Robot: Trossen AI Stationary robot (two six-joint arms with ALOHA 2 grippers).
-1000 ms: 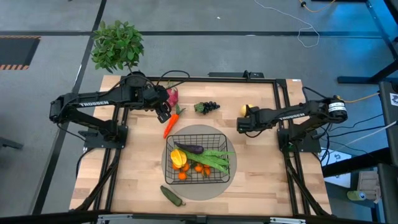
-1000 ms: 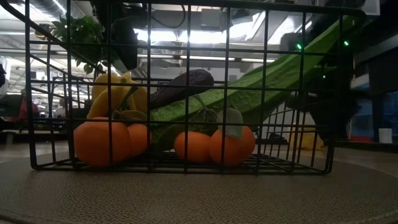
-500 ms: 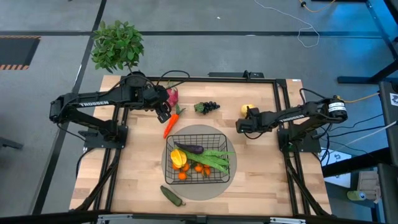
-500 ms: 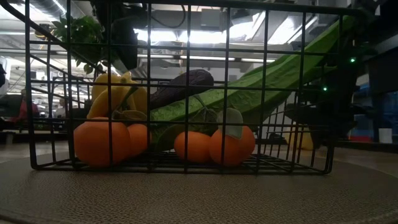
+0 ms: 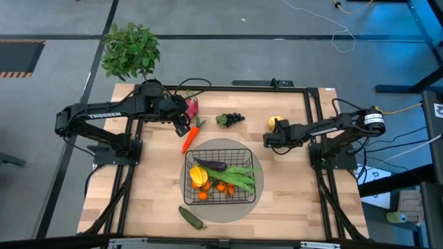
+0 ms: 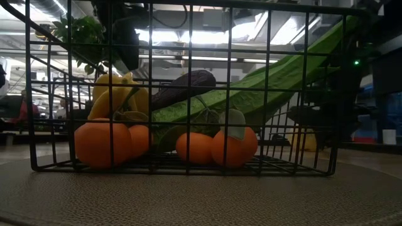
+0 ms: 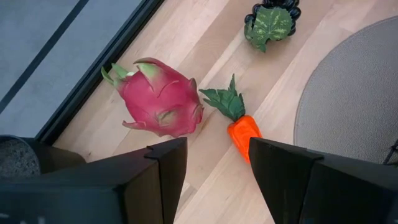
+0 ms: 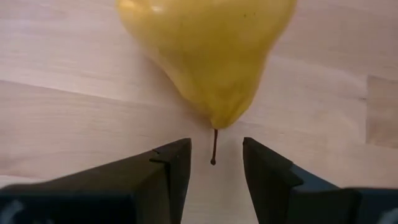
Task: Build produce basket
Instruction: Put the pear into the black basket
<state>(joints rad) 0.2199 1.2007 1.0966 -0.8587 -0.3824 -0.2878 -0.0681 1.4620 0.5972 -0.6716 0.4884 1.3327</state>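
The black wire basket [image 5: 223, 177] stands on the round grey mat [image 5: 187, 200] and holds a yellow pepper [image 5: 199, 174], an eggplant [image 5: 211, 164], green beans [image 5: 241, 177] and tangerines [image 5: 219, 188]. My left gripper [image 5: 182, 128] is open and empty above the carrot's [image 7: 245, 133] leafy end, beside the pink dragon fruit [image 7: 161, 99]. My right gripper [image 8: 214, 169] is open and empty. Its fingers stand on either side of the stem tip of a yellow pear-shaped fruit [image 8: 208, 50], which lies on its side on the table [image 5: 275, 123].
Dark grapes [image 5: 232, 119] lie on the table at the far middle. A green cucumber [image 5: 192, 217] lies at the mat's near edge. A leafy potted plant [image 5: 130, 52] stands beyond the table's far left corner. A black frame [image 5: 315, 159] borders the tabletop.
My right gripper has shifted a little toward the table's near edge, away from the yellow fruit, and shows lower in the low view. The fruit has stayed where it was.
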